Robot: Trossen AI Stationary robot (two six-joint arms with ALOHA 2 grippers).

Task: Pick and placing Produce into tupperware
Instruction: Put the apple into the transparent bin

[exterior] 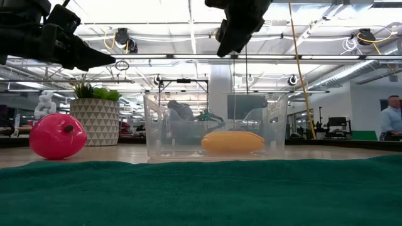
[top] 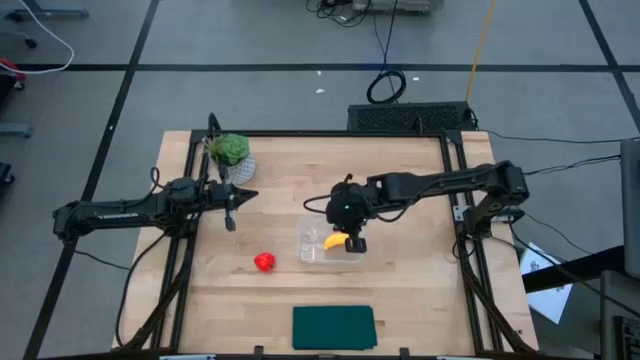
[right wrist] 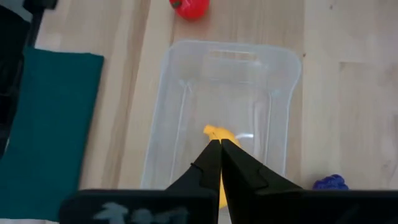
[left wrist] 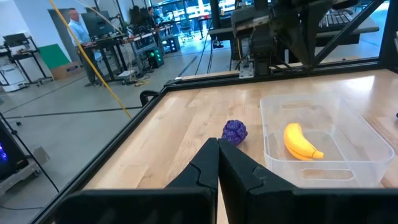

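The clear tupperware [top: 318,240] stands on the wooden table near its middle, and the yellow banana [left wrist: 301,142] lies on its floor, also plain in the low view [exterior: 232,141]. The red fruit [top: 264,262] sits on the table to the tupperware's left and nearer. The purple piece [left wrist: 234,131] rests on the table beside the tupperware's far wall; the right arm hides it in the high view. My right gripper [right wrist: 221,149] is shut and hangs well above the banana [exterior: 231,39]. My left gripper [left wrist: 217,152] is shut and hovers left of the tupperware [top: 232,222].
A dark green flat mat [top: 333,327] lies at the table's near edge. A green plant in a white patterned pot [top: 231,153] stands at the far left corner. Black frame rails [top: 462,215] run along the table's sides. People show in the room beyond.
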